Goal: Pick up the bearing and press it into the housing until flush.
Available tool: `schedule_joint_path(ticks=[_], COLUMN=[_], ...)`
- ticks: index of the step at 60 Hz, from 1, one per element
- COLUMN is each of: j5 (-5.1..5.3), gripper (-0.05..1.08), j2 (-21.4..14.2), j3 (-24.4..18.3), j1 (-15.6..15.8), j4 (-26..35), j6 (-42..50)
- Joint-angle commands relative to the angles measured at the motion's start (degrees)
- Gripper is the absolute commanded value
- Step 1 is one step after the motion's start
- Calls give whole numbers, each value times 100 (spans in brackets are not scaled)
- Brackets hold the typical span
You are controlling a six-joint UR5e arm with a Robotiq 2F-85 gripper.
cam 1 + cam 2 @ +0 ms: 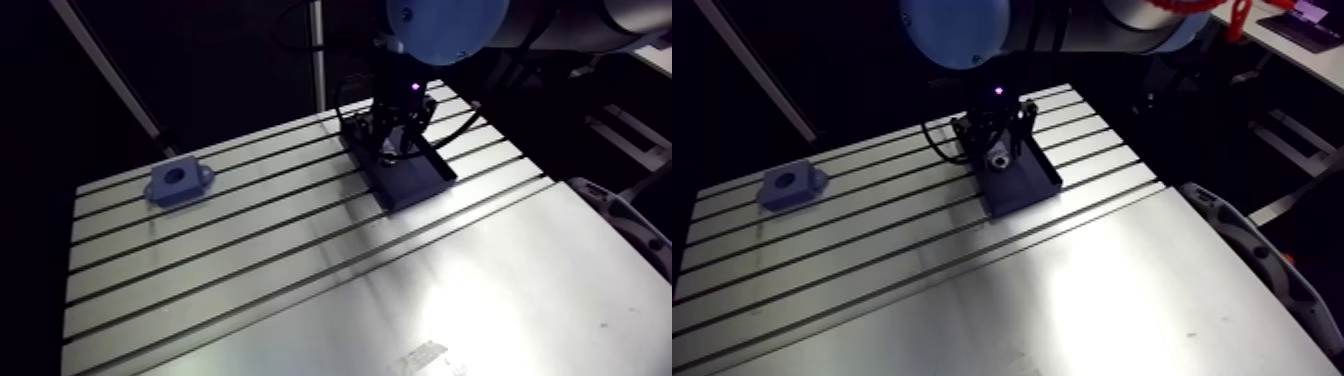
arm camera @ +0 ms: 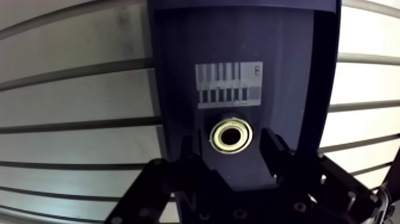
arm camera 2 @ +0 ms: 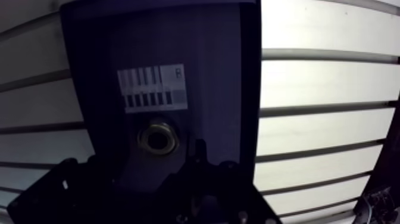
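The bearing (image 2: pixel 231 134), a small metal ring, lies flat on the floor of a dark tray (image 2: pixel 286 71), just beside a pale label (image 2: pixel 229 84) printed with bars. In the wrist view it sits between the two fingers of the gripper (image 2: pixel 229 143). The fingers (image 2: pixel 271 149) stand wide apart, one on each side of the ring, with a gap showing on both sides, so the gripper has hold of nothing.

In the arm view the wrist comes straight down from above, below the light-blue joint cap (image 1: pixel 445 20). The gripper points down into the far end of the tray, close over its floor. The tray rests at a slant across the slots of the table (image 1: pixel 300 290). The housing (image 1: pixel 178 182), a grey-blue block with a round hole in its top, sits on the table well apart from the tray and the arm.
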Motion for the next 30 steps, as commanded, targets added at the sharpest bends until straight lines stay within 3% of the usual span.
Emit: schedule_joint_path(ticks=[1, 30], j5=[0, 0], gripper=[39, 42], j2=[44, 53], j3=[-3, -21], j1=[1, 1], j4=[-14, -49], j6=[-9, -10])
